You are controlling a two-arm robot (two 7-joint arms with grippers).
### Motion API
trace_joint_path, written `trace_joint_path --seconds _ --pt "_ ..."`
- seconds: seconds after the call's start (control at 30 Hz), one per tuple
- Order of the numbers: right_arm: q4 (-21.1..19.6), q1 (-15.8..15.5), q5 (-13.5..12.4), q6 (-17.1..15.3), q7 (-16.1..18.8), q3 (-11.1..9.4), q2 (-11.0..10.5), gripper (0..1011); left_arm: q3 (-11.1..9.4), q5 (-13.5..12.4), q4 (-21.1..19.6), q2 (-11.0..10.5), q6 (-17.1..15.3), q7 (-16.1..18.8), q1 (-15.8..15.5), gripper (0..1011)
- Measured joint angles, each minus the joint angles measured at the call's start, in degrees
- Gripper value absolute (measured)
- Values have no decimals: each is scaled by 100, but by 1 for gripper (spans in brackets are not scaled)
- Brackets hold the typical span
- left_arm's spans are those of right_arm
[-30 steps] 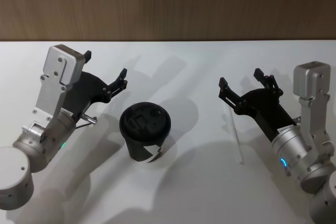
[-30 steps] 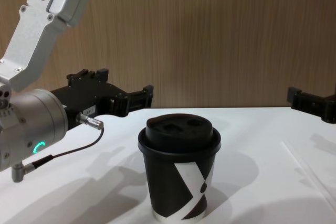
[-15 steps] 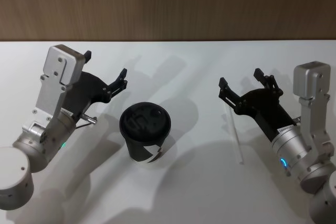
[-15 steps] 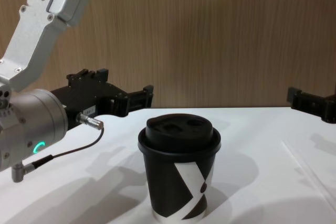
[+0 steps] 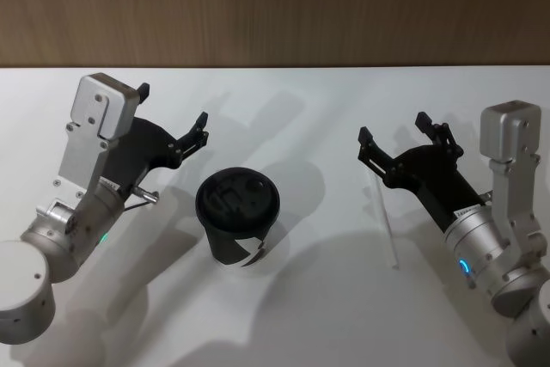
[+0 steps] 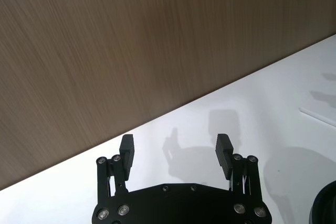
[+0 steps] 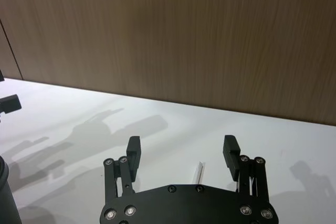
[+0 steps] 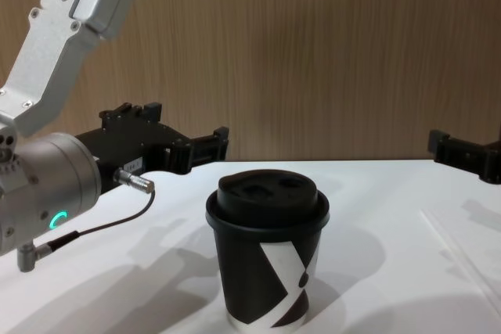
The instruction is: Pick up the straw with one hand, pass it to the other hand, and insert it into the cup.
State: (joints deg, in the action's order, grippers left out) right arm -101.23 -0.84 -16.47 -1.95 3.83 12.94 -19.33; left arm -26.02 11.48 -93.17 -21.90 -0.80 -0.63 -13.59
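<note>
White table (image 5: 301, 315) bears the lidded cup (image 5: 238, 212) (straw (image 5: 386, 223) outside it); left tool (image 5: 173, 105) and right tool (image 5: 393, 126) gape wide.

Black left tool (image 5: 173, 104), black right tool (image 5: 393, 126), silver wrists (image 5: 477, 242) (green, blue rings).

No visible change, left pincer (image 5: 173, 104), right pincer (image 5: 393, 126) unmoved

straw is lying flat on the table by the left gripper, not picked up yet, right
Not quite. The straw does lie flat on the table, not picked up yet, but it is by the right gripper, not the left gripper. The head view shows it just under the right gripper's open fingers, on the cup's far side from the left one.
</note>
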Motion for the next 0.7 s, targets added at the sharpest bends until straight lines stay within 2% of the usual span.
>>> trace_joint_path --seconds 0.43,0.7 --pt "-8 -15 0 -2 6 -17 -17 999 0 0 0 0 0 0 0 1001" --pt "-179 -153 -34 -97 83 -158 -145 999 0 0 0 0 0 0 0 1002"
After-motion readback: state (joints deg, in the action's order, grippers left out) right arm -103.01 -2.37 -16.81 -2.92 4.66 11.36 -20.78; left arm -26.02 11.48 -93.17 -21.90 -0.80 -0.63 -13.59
